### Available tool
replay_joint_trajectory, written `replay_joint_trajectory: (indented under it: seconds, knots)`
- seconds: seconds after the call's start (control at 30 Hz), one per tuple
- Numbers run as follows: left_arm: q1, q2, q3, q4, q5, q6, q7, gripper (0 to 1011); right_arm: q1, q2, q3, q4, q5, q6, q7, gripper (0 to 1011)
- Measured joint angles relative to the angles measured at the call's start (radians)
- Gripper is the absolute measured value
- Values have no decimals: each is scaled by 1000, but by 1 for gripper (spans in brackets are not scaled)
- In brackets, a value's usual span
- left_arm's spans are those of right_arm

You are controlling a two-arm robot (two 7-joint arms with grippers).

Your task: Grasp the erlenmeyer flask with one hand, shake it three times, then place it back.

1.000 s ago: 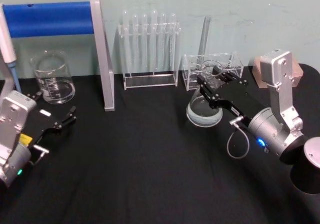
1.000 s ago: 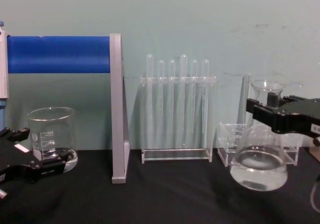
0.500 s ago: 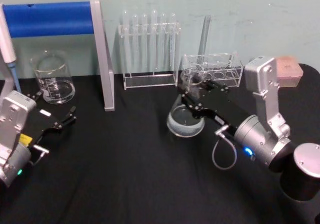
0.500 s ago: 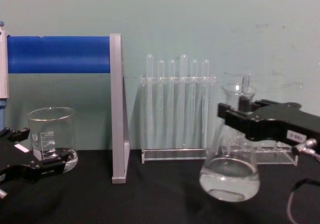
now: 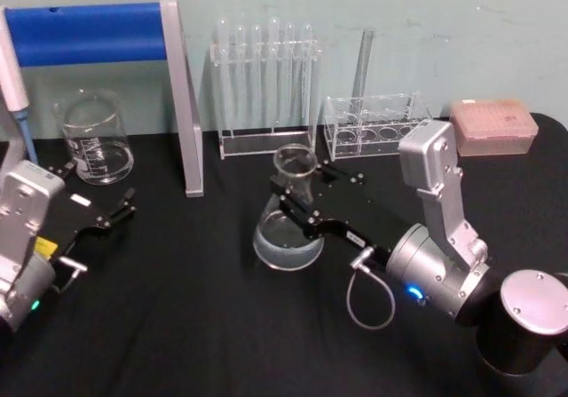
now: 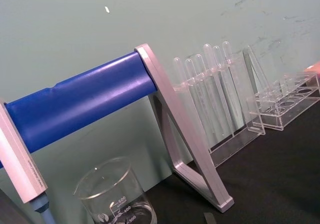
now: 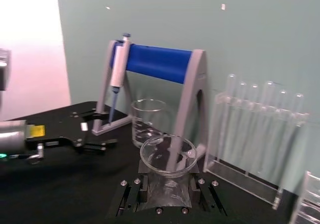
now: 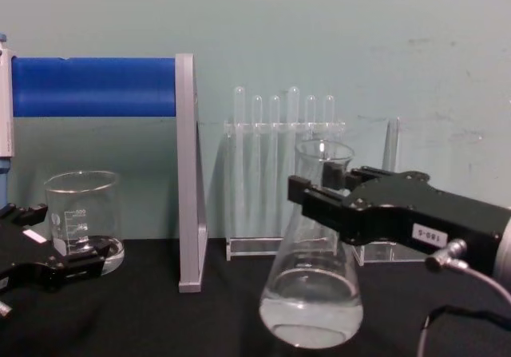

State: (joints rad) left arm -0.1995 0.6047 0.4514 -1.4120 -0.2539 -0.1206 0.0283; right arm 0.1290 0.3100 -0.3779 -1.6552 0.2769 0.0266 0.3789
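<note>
The erlenmeyer flask [image 5: 288, 230] is clear glass with a little clear liquid in its wide base. It stands upright near the middle of the black table. My right gripper [image 5: 299, 194] is shut on its neck, just under the flared rim. The chest view shows the flask [image 8: 311, 313] large and near, with the black right gripper [image 8: 321, 199] clamped across the neck from the right. In the right wrist view the flask's rim [image 7: 168, 156] sits between the jaws. I cannot tell if the base touches the cloth. My left gripper [image 5: 99, 197] rests open at the table's left.
A glass beaker [image 5: 94, 139] stands at the back left under a pipette stand with a blue bar [image 5: 89, 33]. A rack of test tubes [image 5: 264, 86], a low clear rack [image 5: 377, 123] and a pink box [image 5: 493, 126] line the back wall.
My right gripper has carried the flask leftward and toward me, from in front of the low clear rack to the table's middle. The left arm has not moved.
</note>
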Motion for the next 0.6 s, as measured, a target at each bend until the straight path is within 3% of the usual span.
replay_joint_trajectory:
  seconds: [0.6]
  knots:
    - [0, 0, 0, 0, 0, 0, 0, 1001, -14, 38, -71, -44, 26, -5, 49, 449]
